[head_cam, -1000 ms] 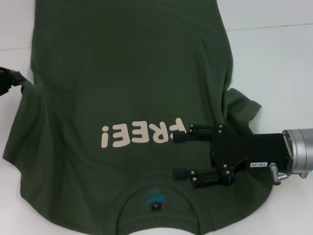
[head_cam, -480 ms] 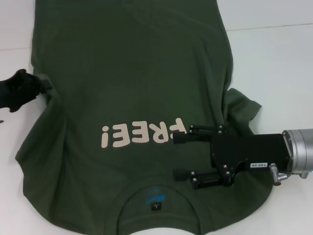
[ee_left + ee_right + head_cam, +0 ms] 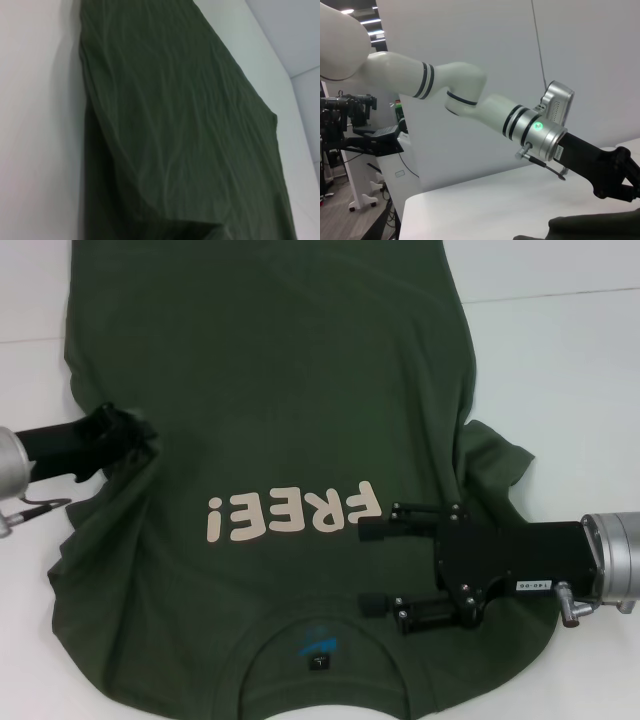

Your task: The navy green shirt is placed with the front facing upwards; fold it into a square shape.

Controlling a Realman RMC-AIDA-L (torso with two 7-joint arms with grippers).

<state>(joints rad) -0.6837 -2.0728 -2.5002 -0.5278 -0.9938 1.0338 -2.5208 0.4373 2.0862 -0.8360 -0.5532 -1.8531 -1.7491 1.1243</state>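
Shirt [image 3: 270, 390] lies front up on the white table [image 3: 560, 360], collar nearest the robot. Left gripper [image 3: 128, 435] pinches the left sleeve edge, cloth bunched. Right gripper [image 3: 368, 568] hovers wide open beside the "FREE!" lettering [image 3: 292, 512].

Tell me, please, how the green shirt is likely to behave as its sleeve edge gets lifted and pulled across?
The dark green shirt will probably be floppy: it bunches and creases where the left pincer grips it. It looks light, since a raised fold shows in the left wrist view. It may drag rather than slide cleanly, as the rest lies flat under the open right pincer.
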